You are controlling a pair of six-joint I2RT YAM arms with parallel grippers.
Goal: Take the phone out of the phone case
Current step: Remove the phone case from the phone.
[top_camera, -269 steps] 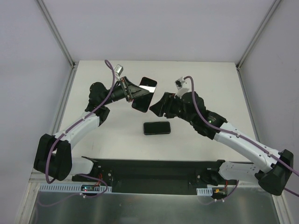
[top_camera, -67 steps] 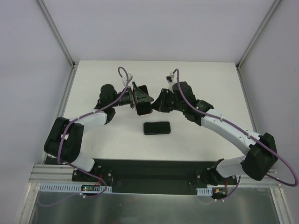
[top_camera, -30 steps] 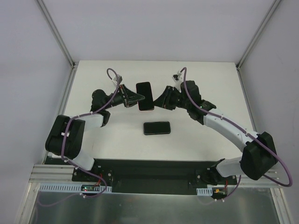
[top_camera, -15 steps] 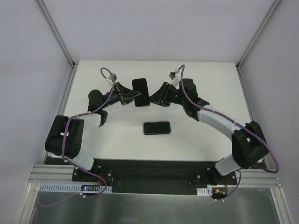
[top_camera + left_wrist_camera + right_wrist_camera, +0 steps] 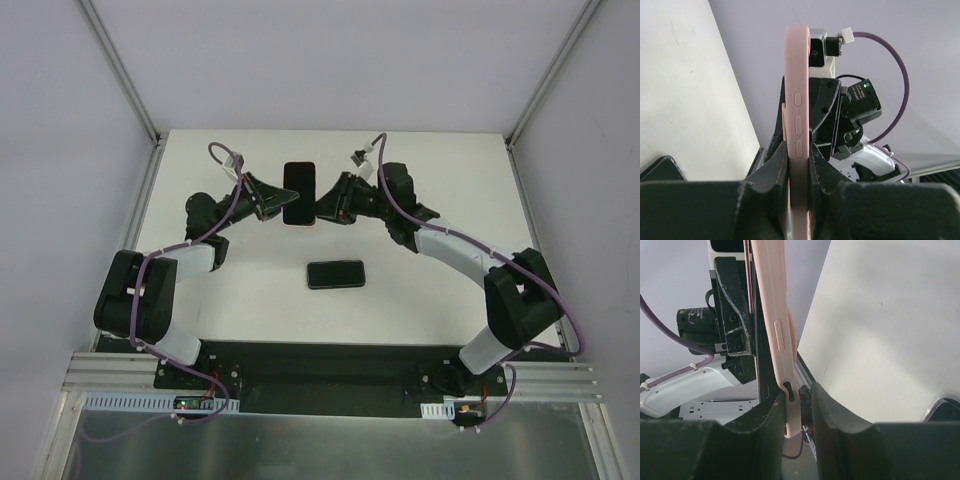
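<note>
The phone in its pink case [image 5: 300,193] hangs above the back of the table between both grippers, its dark screen facing the top camera. My left gripper [image 5: 273,202] is shut on the case's left long edge. In the left wrist view the case [image 5: 796,115] stands edge-on, clamped between both fingers of the left gripper [image 5: 799,150]. My right gripper [image 5: 326,206] sits at the case's right edge. In the right wrist view the case [image 5: 771,315] passes between the right gripper's [image 5: 797,392] jaws. It touches the left finger, with a small gap to the right finger.
A second black phone [image 5: 335,273] lies flat on the white table [image 5: 450,180], in front of and below the held one. It shows at the lower left of the left wrist view [image 5: 662,169] and the lower right of the right wrist view [image 5: 946,411]. Walls enclose the table.
Over the last second both grippers carried the cased phone toward the back of the table and turned it more upright. The right gripper closed in on its right edge.
</note>
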